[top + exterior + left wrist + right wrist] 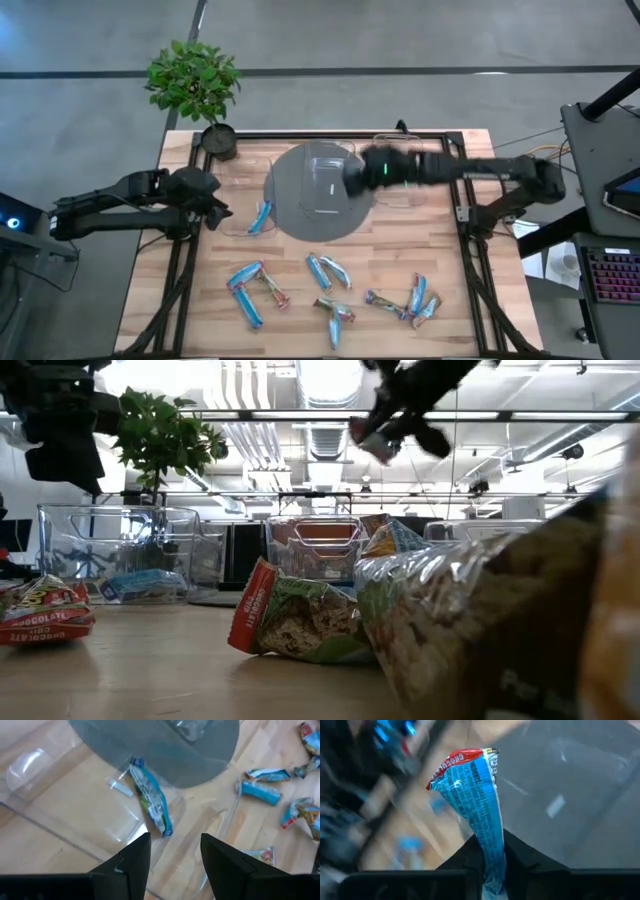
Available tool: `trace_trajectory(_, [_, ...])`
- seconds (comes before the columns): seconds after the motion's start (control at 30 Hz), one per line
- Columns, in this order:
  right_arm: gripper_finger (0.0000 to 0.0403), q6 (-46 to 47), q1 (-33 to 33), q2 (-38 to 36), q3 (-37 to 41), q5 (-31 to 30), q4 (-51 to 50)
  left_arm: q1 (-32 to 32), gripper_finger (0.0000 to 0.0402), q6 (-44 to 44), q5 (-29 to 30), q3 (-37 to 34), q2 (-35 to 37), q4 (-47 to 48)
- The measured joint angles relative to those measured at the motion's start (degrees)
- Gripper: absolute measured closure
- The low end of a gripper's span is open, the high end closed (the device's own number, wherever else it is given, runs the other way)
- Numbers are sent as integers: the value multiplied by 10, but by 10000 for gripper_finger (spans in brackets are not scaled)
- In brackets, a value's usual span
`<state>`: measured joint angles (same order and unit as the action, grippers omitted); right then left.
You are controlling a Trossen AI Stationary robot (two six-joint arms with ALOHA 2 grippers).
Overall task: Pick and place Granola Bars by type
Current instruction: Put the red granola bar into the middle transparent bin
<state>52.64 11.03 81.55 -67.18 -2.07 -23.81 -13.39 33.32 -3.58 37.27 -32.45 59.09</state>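
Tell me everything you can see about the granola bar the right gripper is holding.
The granola bar has a shiny, crinkled light-blue wrapper with white print and a red band at its far end. The right gripper is shut on its near end, so it sticks out past the fingers, clear of the table. It hangs over the round grey mat, near a clear container.
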Motion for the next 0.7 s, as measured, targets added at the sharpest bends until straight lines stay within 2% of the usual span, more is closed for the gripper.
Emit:
trace_trajectory(0.07, [323, 1, 57, 21, 1, 80, 34, 0, 245, 0, 7, 0, 0, -15])
trace_trajectory(0.13, [287, 1, 88, 52, 0, 129, 31, 0, 245, 2, 7, 0, 0, -29])
trace_trajectory(0.23, [229, 6, 106, 98, -1, 173, 3, 0, 245, 24, 7, 0, 0, -36])
trace_trajectory(0.33, [179, -17, 97, 108, -11, 188, 32, 1, 245, 43, -8, 0, 1, -31])
trace_trajectory(0.4, [153, -42, 82, 94, -28, 167, 52, 8, 245, 44, -32, 0, 5, -23])
trace_trajectory(0.47, [136, -94, 65, 76, -49, 129, 27, 22, 245, 31, -50, 0, 9, -25])
trace_trajectory(0.63, [123, -257, 6, 52, -103, -29, -141, 85, 246, -37, -44, 10, 2, -27])
trace_trajectory(0.7, [122, -271, -9, 49, -118, -43, -205, 113, 246, -66, -42, 11, -10, -31])
